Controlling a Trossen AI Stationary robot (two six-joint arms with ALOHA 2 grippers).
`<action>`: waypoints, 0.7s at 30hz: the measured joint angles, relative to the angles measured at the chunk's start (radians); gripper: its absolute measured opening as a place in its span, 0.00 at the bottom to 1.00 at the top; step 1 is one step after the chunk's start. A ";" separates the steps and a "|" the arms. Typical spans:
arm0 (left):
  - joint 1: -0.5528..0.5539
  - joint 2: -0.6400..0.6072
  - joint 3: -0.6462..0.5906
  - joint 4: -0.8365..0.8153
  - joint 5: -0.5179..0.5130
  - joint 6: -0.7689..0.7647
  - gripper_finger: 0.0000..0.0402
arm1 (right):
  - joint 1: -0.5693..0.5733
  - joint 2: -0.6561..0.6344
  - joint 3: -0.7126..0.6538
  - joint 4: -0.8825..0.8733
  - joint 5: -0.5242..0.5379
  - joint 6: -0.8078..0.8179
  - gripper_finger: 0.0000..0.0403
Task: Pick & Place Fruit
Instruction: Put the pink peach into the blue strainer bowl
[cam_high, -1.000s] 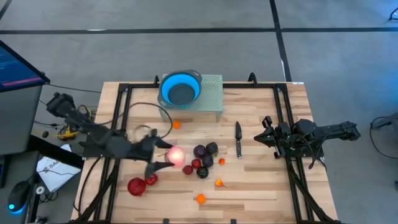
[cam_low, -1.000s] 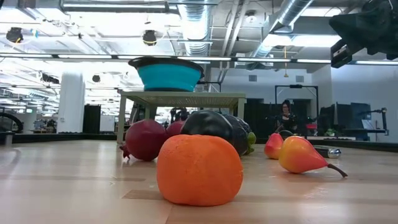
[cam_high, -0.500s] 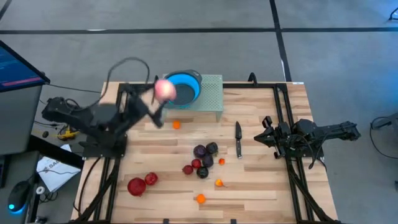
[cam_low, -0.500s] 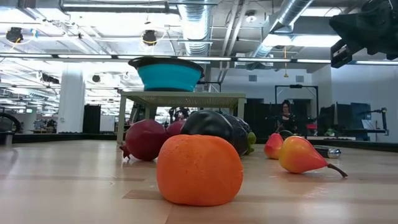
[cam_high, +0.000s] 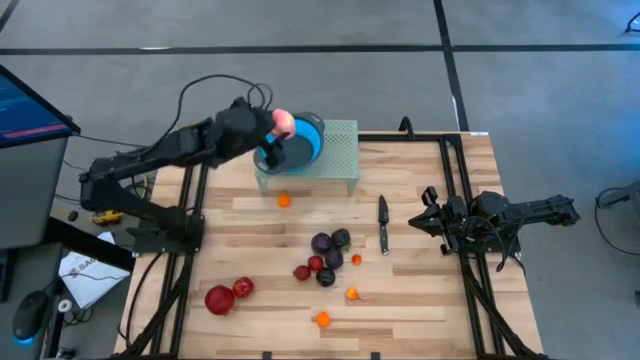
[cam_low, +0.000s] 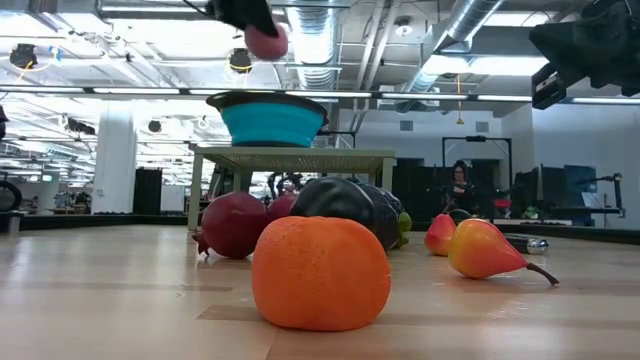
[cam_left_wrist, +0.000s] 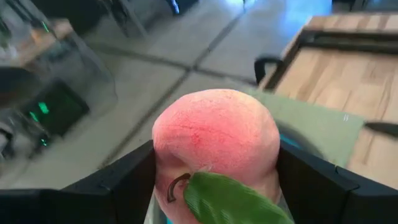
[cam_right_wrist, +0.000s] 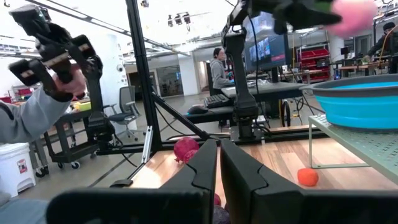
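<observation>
On the wooden table (cam_high: 420, 210), most fruit is lying unplaced; the left gripper (cam_high: 268, 128) is grasping the pink peach (cam_high: 282, 122) above the blue bowl (cam_high: 300, 146), while the right gripper (cam_high: 428, 216) is waiting clenched, empty.

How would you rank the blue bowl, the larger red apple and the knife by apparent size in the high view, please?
1. blue bowl, clearly largest.
2. larger red apple and knife: the apple is wider, the knife longer; too unlike to rank.

L claw (cam_high: 272, 127) carried pink fruit (cam_high: 283, 122) up over bowl (cam_high: 300, 147).
</observation>
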 joint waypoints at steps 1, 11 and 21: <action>0.024 0.019 0.003 -0.010 0.022 -0.014 0.71 | 0.000 0.000 0.000 0.000 0.000 0.000 0.04; 0.133 0.184 0.007 -0.044 0.067 -0.022 0.72 | 0.000 0.000 0.000 0.000 0.000 0.000 0.04; 0.133 0.283 0.006 -0.044 0.069 0.005 0.76 | 0.000 0.000 0.000 0.000 0.000 0.000 0.04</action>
